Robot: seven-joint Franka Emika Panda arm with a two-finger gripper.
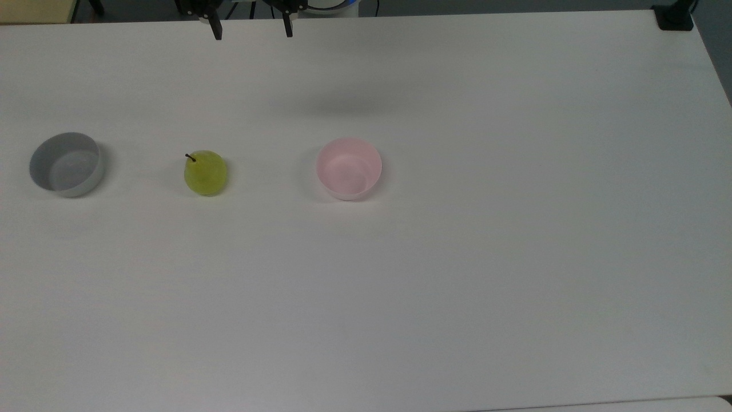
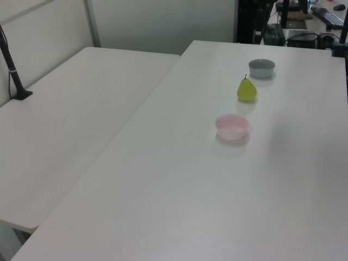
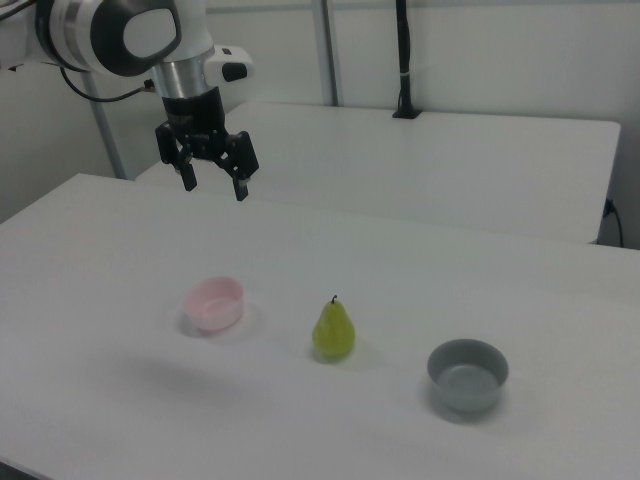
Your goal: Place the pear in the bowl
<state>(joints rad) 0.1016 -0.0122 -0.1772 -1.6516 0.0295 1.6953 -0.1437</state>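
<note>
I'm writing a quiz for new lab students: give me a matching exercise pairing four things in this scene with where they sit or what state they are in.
Things:
1. pear
2. pink bowl
3. grey bowl
4. end effector

States:
A. farthest toward the top view's left
B. open, raised above the table, holding nothing
C. upright between the two bowls
D. empty, on the top view's right of the fruit

Pairs: 1-C, 2-D, 3-A, 4-B
</note>
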